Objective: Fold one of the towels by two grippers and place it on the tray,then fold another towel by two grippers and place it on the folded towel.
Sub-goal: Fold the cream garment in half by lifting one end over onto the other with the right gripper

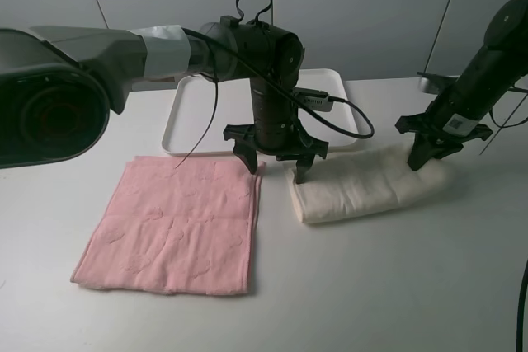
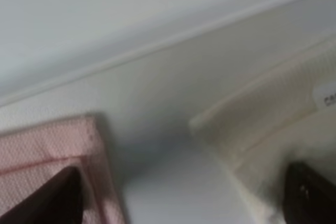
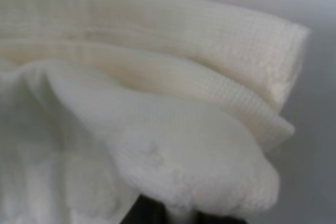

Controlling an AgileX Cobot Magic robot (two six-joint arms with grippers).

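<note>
The left arm reaches in over the tray (image 1: pixel 202 117) and points straight down just past the tray's near rim. The left pincer (image 1: pixel 275 162) is spread wide and grips nothing. One finger stands at the corner of the pink towel (image 1: pixel 173 228), the other at the closest end of the cream towel (image 1: pixel 363 187). The right arm slants down well to the right of the tray, with the right pincer (image 1: pixel 425 157) planted on the cream towel's far end; it has closed on the cloth. The left wrist view shows what the high view does not: both dark fingertips (image 2: pixel 60 198), a narrow strip of tabletop (image 1: pixel 371 286) between the two towel corners, and a white tag (image 2: pixel 325 97) on the cream cloth. The right wrist view is filled with the cream towel's stacked, folded layers. The pink towel lies flat in front of the tray's left half, its back edge close to the rim but apart. The cream towel is a long folded bundle in front of the tray's right corner. A wide stretch of tabletop shows beyond both towels, away from the tray.
</note>
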